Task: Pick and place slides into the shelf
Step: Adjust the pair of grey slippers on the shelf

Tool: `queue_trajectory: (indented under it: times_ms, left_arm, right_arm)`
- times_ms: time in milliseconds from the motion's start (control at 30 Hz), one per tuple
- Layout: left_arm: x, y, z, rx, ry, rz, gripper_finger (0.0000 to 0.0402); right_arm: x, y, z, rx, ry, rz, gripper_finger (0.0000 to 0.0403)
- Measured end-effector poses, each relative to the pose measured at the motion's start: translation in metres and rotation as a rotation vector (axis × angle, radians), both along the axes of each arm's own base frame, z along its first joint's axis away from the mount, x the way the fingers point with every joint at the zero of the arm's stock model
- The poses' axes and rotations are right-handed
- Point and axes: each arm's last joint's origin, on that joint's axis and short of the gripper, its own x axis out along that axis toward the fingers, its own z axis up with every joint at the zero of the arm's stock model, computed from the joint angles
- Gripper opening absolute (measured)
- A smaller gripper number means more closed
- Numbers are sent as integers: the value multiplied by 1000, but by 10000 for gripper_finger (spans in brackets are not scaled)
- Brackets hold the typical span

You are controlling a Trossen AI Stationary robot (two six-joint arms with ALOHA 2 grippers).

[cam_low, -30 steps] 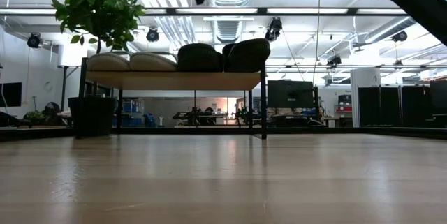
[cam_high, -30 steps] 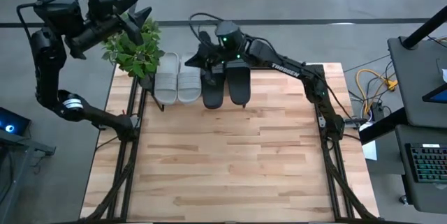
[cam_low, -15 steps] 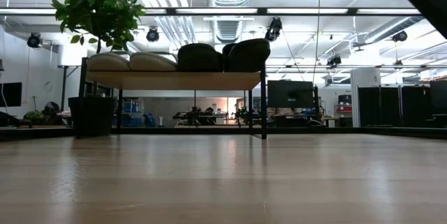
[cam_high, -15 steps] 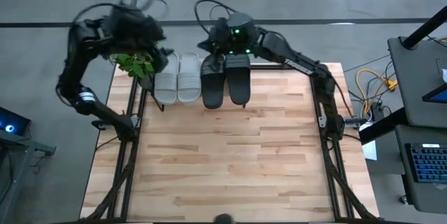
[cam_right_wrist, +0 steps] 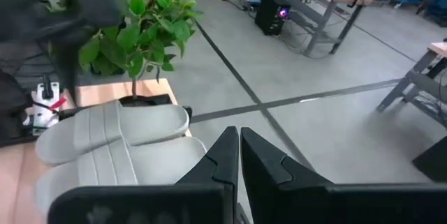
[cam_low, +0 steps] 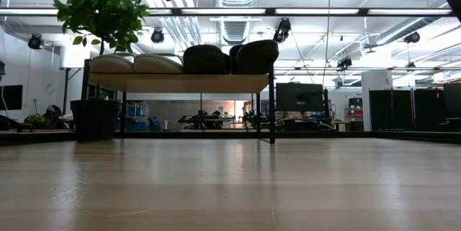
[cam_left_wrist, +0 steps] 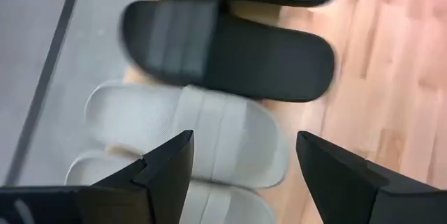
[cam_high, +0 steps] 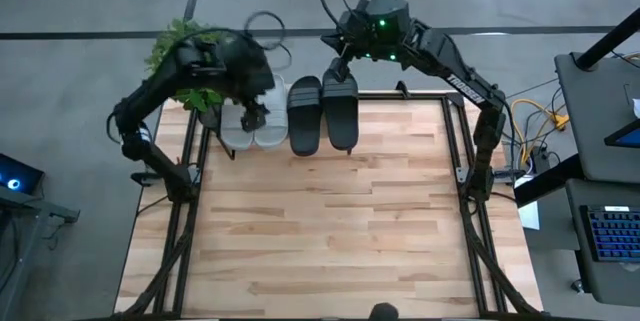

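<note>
All four slides [cam_high: 290,111] look shelved on the shelf [cam_low: 180,82]; left claw [cam_high: 252,113] gapes wide over the greys, right claw [cam_high: 340,56] pinched empty (probably just retreat next)

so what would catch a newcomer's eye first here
Four slides lined up on the shelf at the table's far edge: two light grey slides beside two black slides. A leafy potted plant stands at the shelf's left end. The open left gripper hovers above the grey pair, while the shut right gripper hangs behind the shelf.
</note>
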Motion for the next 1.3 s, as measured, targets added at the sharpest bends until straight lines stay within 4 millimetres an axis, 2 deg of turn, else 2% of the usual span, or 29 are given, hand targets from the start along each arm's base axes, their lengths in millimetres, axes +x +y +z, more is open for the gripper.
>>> queue_trajectory:
  times_ms: [167,267,400,467,667,767,867,1033,1300]
  left_arm:
    - [9,-14,-14,96,106,-25,238]
    - [5,-28,-16,184,135,4,238]
    - [0,-51,-24,181,138,-15,238]
    - [2,-61,-36,228,190,-28,238]
    - [2,-87,-88,520,406,-48,238]
    - [-1,-95,-110,550,448,-27,238]
    - [-6,-100,-123,537,436,23,238]
    - [-20,-108,-128,585,336,129,238]
    - [-52,-118,-116,548,183,124,238]
  right_arm:
    - [-6,-10,-7,35,57,-32,9]
    - [-5,-17,-16,80,88,-59,9]
    - [-4,-23,-21,108,98,-77,9]
    - [-3,-24,-22,109,100,-78,9]
    - [-2,-24,-23,112,101,-77,9]
    - [-2,-24,-23,117,99,-80,9]
    - [-2,-24,-23,117,98,-80,9]
    - [-2,-24,-23,117,99,-80,9]
    - [-14,-32,-20,44,152,-122,9]
